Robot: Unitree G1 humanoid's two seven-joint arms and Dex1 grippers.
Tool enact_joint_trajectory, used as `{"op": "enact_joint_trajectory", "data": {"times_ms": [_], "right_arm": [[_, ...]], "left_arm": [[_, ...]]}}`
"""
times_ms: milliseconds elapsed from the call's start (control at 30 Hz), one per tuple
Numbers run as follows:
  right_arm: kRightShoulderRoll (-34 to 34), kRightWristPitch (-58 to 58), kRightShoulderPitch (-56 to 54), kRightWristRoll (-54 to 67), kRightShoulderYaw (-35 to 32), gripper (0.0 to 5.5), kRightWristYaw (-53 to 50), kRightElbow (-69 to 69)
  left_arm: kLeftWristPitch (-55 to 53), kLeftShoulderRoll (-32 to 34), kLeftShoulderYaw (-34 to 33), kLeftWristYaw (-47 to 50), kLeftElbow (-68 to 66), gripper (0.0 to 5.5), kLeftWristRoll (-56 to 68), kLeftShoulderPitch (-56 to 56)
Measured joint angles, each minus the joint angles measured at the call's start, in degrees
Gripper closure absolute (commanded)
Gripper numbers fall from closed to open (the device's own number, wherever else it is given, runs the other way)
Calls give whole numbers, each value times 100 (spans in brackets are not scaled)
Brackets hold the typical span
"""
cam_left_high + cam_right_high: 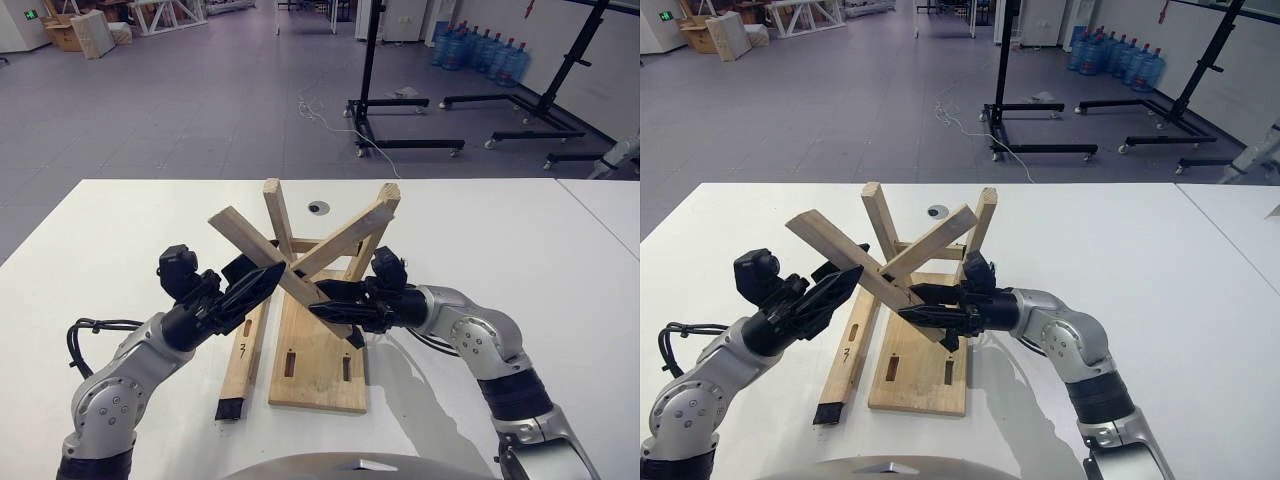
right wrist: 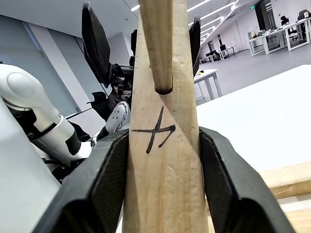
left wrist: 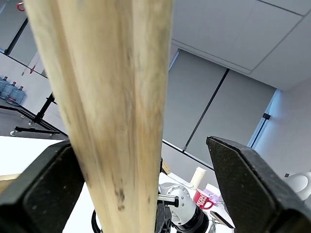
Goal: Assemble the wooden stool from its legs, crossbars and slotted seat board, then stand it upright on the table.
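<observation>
I'm clamping the raised leg (image 1: 238, 234) tight in my right gripper (image 1: 320, 308); my left gripper (image 1: 268, 277) is straddling it slackly; the seat board (image 1: 318, 385) has two legs on it, and a spare leg (image 1: 240, 360) is seemingly lying unjoined.

Right claw (image 1: 320, 301) clamps leg (image 1: 238, 234); left claw (image 1: 270, 282) spread.

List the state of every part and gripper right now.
Seat board: lying flat on the table, slots up.
Loose leg: lying flat beside the board.
Leg with crossbar fitted: held raised over the board, tilted.
Right gripper: shut on that leg's lower end.
Left gripper: open, fingers astride the same leg.
</observation>
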State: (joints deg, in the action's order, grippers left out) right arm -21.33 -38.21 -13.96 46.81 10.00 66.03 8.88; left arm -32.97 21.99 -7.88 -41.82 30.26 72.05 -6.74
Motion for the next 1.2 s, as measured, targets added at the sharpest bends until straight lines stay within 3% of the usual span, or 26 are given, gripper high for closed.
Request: {"op": "enact_joint_trajectory", "data": {"times_ms": [533, 900, 1200], "right_arm": [[80, 331, -6, -354, 103, 347, 421, -222], [185, 389, -66, -408, 101, 347, 476, -373], [-25, 166, -93, -402, -197, 194, 48, -467]], "left_arm": [[86, -232, 129, 122, 13, 328, -68, -268], [191, -165, 7, -131, -135, 332, -110, -273], [409, -222, -487, -252, -333, 337, -36, -204]]}}
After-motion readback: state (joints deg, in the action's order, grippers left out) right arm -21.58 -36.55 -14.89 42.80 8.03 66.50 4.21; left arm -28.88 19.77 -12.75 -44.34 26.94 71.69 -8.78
